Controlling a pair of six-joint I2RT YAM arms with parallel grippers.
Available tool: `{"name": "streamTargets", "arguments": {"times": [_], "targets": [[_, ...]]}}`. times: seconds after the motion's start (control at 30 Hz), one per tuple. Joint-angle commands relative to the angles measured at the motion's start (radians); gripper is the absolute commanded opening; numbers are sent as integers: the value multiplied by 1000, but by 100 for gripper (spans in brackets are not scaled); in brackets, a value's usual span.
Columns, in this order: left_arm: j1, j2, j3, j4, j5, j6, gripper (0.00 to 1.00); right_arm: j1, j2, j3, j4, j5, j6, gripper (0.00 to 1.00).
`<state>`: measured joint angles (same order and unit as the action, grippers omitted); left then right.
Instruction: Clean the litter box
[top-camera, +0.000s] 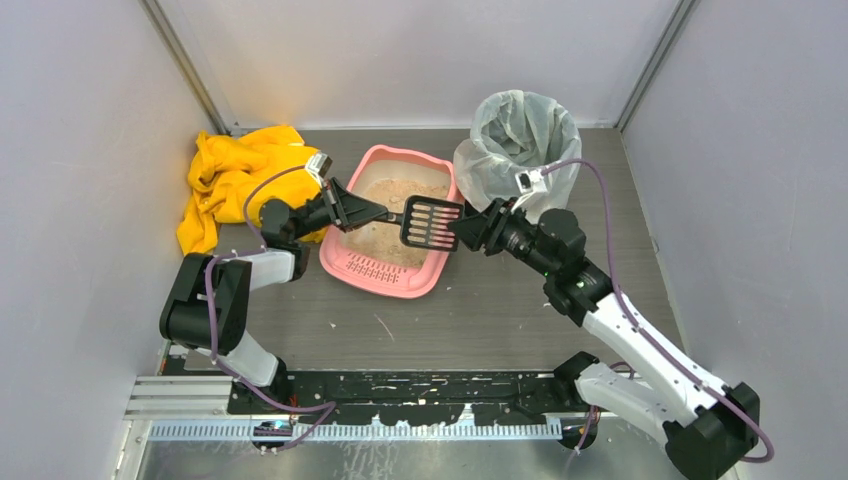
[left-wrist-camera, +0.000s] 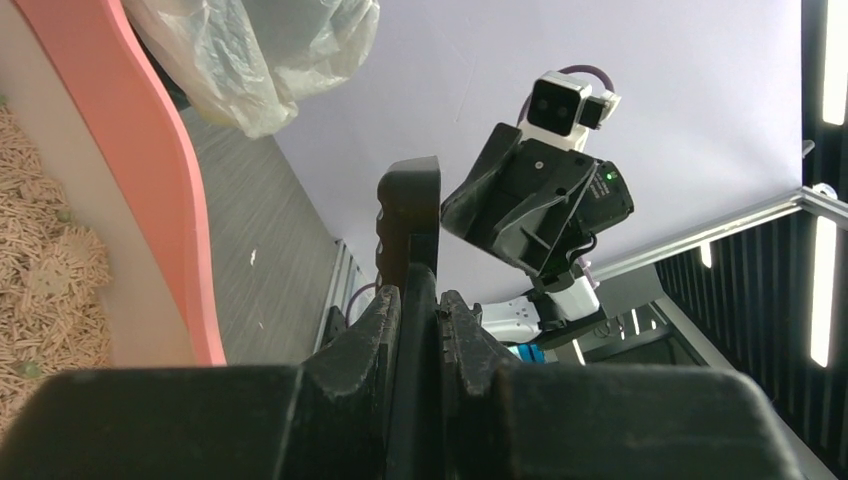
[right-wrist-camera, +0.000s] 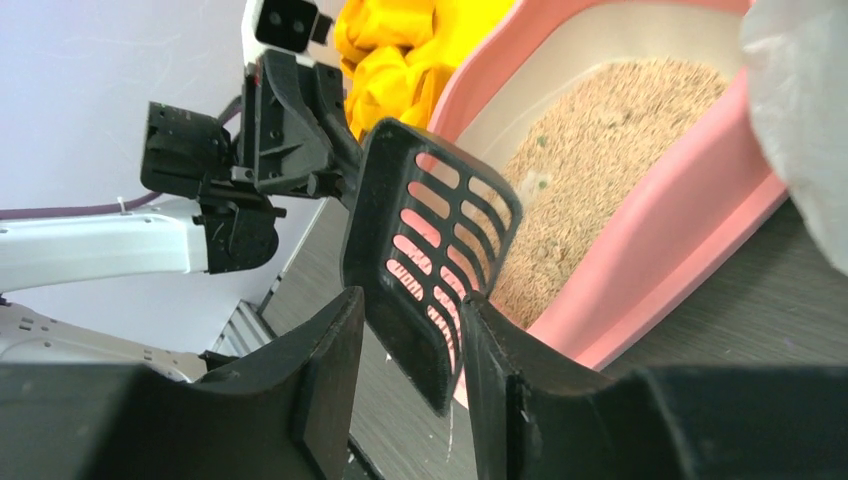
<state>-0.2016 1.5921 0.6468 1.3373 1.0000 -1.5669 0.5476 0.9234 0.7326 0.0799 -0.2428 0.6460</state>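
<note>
The pink litter box (top-camera: 340, 255) holds beige litter (top-camera: 400, 200) in the middle of the table. A black slotted scoop (top-camera: 432, 222) hangs level above its right side. My left gripper (top-camera: 372, 212) is shut on the scoop's handle; in the left wrist view the jaws (left-wrist-camera: 420, 300) clamp the thin black handle (left-wrist-camera: 408, 220). My right gripper (top-camera: 468, 226) is open, with the scoop's far end (right-wrist-camera: 430, 240) just beside its fingertips (right-wrist-camera: 330, 380). A gap shows on the left side. The pink box wall (right-wrist-camera: 680, 230) lies behind.
A round bin with a clear plastic liner (top-camera: 515, 130) stands at the back right, just behind my right gripper. A crumpled yellow cloth (top-camera: 235, 175) lies at the back left beside the box. Grey walls close in the table on three sides.
</note>
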Motion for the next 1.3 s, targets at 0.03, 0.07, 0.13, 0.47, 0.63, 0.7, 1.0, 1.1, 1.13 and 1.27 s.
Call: {"name": "streamTargets", "arguments": {"times": [0.03,0.07,0.13,0.47,0.63,0.7,1.0,1.1,1.13,1.27], "targets": [[1,-5,18,94,37,-21,0,-4,-105,52,-73,119,-77,49],[1,-6,19,94,37,-21,0,-4,-102,52,-104,126,-83,51],[2,-16,18,94,39,-21,0,-4,-85,45,-106,124,-83,51],[-7,-43,16,94,45,-30,0,-4,82,5,116,1,18,46],[-21,-38,17,94,39,-27,0,-4,122,9,167,-36,41,30],[-25,-33,17,94,34,-24,0,-3,131,0,194,-44,54,11],[-29,-10,-1,94,-30,-14,0,-4,117,-27,237,-29,80,1],[-28,0,1,94,-42,-15,9,-3,100,-34,229,-20,74,1],[-29,0,1,93,-43,-15,13,-3,99,-35,227,-20,72,1],[-29,12,-6,94,-48,-10,0,-4,102,-48,243,-19,82,1]]}}
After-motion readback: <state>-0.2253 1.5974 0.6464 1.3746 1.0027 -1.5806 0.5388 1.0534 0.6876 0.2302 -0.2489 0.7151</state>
